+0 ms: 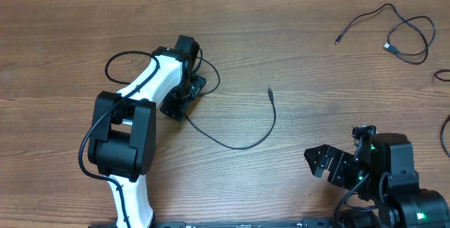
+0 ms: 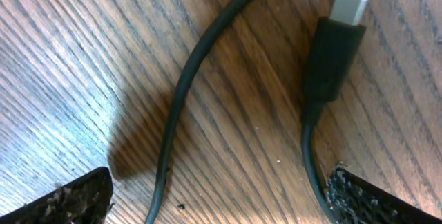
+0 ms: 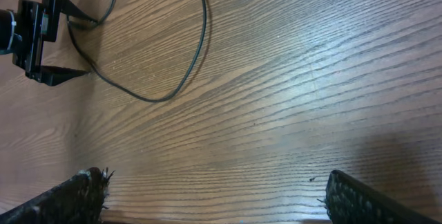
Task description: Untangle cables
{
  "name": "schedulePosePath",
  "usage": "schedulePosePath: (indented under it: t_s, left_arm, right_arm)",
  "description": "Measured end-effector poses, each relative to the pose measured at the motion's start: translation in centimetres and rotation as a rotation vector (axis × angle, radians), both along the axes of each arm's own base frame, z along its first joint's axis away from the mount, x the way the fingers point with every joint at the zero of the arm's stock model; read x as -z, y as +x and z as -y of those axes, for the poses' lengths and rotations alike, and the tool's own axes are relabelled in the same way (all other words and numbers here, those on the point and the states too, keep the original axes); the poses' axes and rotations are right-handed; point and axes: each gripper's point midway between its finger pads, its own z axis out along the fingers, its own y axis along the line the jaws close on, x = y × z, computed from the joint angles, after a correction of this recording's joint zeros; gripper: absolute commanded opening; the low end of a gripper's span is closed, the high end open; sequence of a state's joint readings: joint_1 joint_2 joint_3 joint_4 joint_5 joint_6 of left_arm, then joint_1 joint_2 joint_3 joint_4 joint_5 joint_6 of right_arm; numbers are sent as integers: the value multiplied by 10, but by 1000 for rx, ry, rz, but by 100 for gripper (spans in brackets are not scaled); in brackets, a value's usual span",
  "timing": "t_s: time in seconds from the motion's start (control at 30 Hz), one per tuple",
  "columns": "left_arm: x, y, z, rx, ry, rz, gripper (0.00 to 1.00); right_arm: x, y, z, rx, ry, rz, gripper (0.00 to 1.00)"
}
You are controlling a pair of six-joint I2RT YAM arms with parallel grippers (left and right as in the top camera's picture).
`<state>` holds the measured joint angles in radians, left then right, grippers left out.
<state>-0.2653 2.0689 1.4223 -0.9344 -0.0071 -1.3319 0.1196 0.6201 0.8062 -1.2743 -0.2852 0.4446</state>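
Cable (image 1: 239,147), thin and black, lies loose on a wooden table (image 1: 295,59). One end is under the left gripper (image 1: 184,96), and the strand sweeps away from it in a wide curve towards the right gripper's side. It ends in a small metal tip (image 1: 269,91) on bare wood. The left gripper is spread wide and holds nothing.

In the left wrist view, a curved strand (image 2: 179,99) and a black plug (image 2: 333,54) with a silver tip lie on the wood ahead of the open fingers (image 2: 69,200). The plug's cord runs close along one pad; whether it touches cannot be told.

The right gripper (image 1: 327,165) is also released and empty, well apart from the curve, with only wood between its pads (image 3: 366,200). A second cable (image 1: 359,21) sprawls far beyond it in loose loops. The left arm (image 1: 140,87) hides part of the first cable.
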Motion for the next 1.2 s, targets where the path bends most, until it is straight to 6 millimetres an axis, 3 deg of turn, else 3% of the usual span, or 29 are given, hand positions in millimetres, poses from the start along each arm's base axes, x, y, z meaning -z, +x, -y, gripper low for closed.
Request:
schedulePosePath:
  t_s: [0.07,0.13,0.17,0.47,0.6,0.8,0.9,1.07,1.13,1.2]
  left_arm:
    - [0,1,1,25,-2,3,35]
    - [1,3,2,58,-7,5,10]
    - [1,2,2,76,-6,2,4]
    - [0,-7,0,301,-4,-37,4]
    - [-2,-1,11,445,-63,-11,4]
    - [-25,45,80,710,-255,259,4]
    - [-32,44,114,815,-307,313,4]
    - [-36,22,167,1040,-346,358,6]
    - [-36,12,181,1126,-349,362,20]
    - [-36,4,190,1187,-349,360,51]
  right_arm:
    - [0,0,0,0,0,1,100]
    - [0,0,0,0,0,1,100]
    - [0,0,0,0,0,1,100]
    - [0,0,0,1,0,1,100]
    - [0,0,0,0,0,1,100]
    - [0,0,0,0,0,0,100]
    - [0,0,0,0,0,1,100]
    - [0,0,0,0,0,1,100]
    - [0,0,0,0,0,1,100]
    - [0,0,0,0,0,0,100]
